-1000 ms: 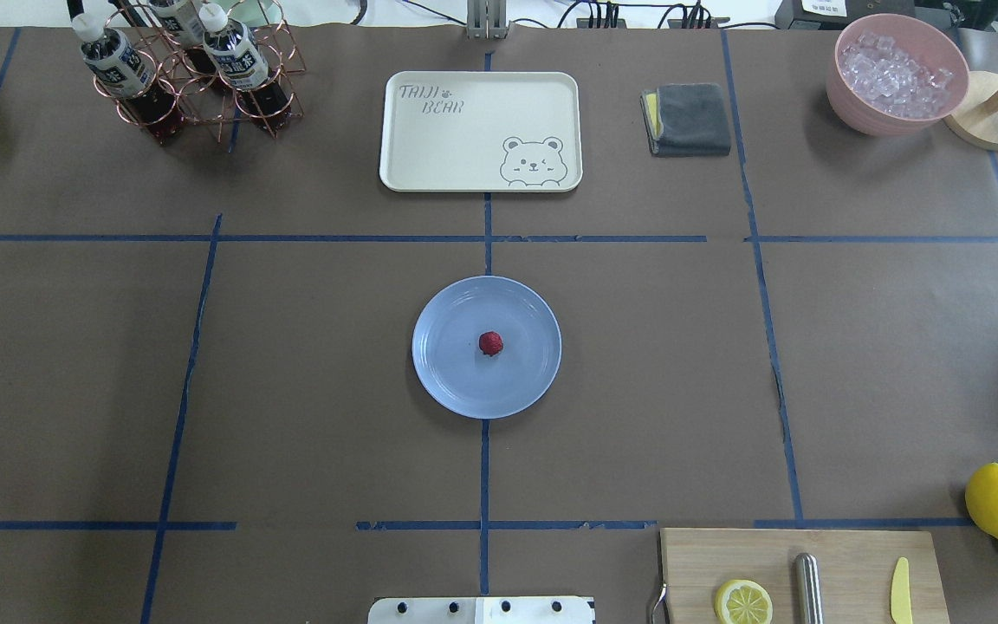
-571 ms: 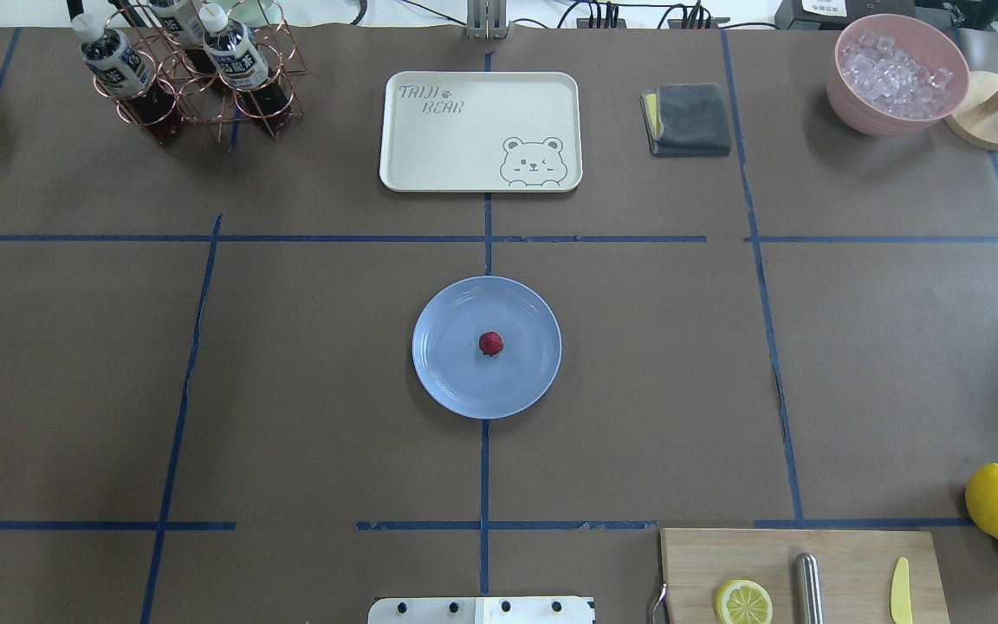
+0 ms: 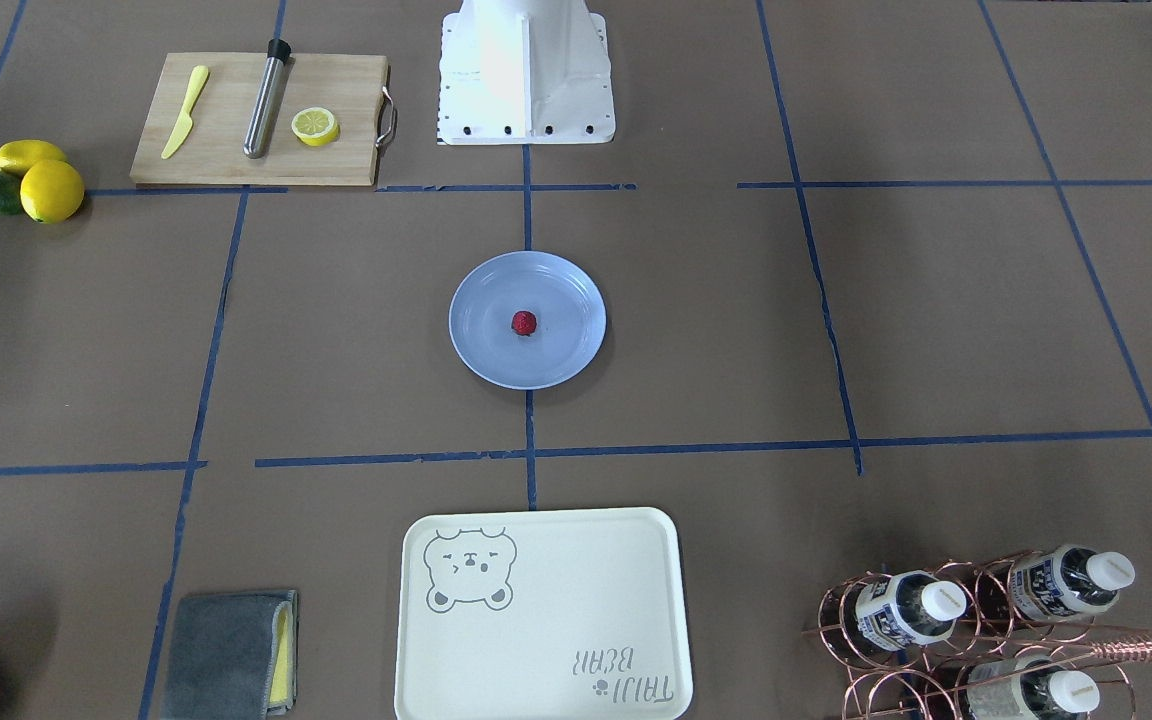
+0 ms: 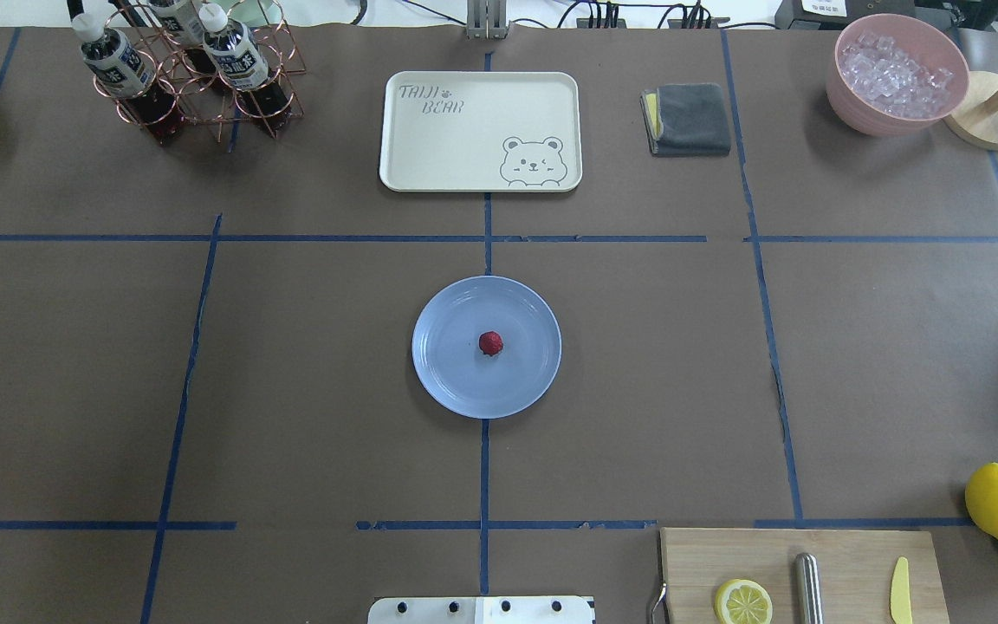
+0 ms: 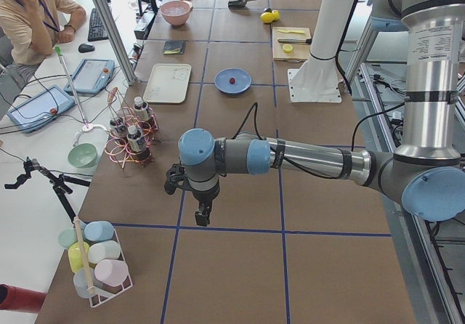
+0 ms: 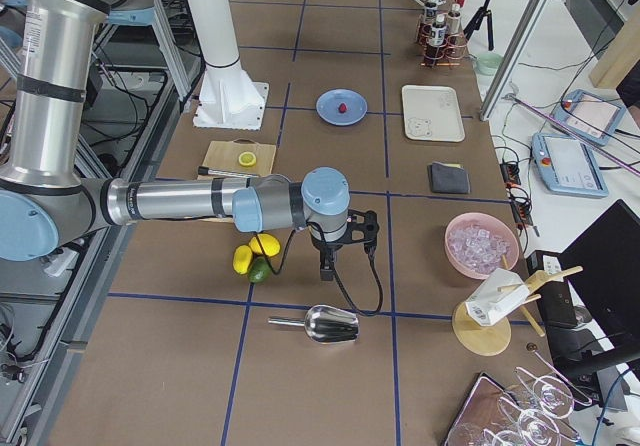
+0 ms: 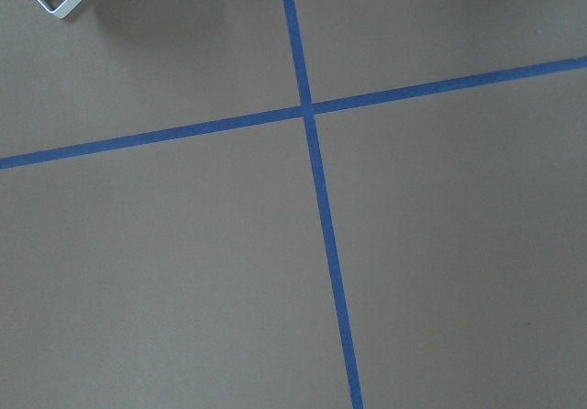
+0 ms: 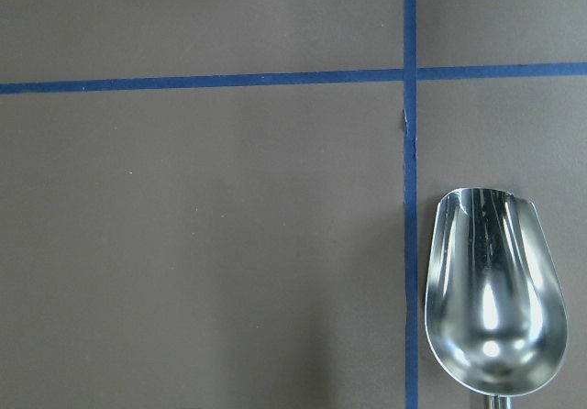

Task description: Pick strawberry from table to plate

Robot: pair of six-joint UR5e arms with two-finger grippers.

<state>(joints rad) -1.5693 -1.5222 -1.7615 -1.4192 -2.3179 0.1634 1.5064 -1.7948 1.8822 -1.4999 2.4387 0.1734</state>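
So, front-facing camera first: the strawberry [image 3: 524, 322] sits right about in the middle of the blue plate [image 3: 481, 355], and the plate is smack on the centre tape line of the worktop [image 3: 736, 300]. No arm shows in this shot. I'd call the job done, since the berry is off the paper and on the plate.

Overhead view, same story: the berry is near the plate's centre, well apart from the rim, which makes sense for something round that could roll. The cream bear tray [image 4: 480, 130] and the cutting board [image 4: 854, 555] are well away from it and don't look involved.

Left side view: the left arm [image 5: 305, 158] stretches out high over bare worktop, well apart from the plate, with its tool pointing straight down near a tape crossing. Looks like a parked pose, out of the way. Can't tell from here if the left jaws are spread or pressed together.

Right side view: the right arm [image 6: 190, 204] mirrors it at the other end, hanging just beside the lemons [image 6: 255, 251] and near a metal scoop [image 6: 330, 324]. Can't tell the state of the right jaws either.

Left wrist cam: paper, crossing blue tape and the corner of a white rack, no jaws in frame. Right wrist cam: tape plus the scoop, no jaws showing there either.
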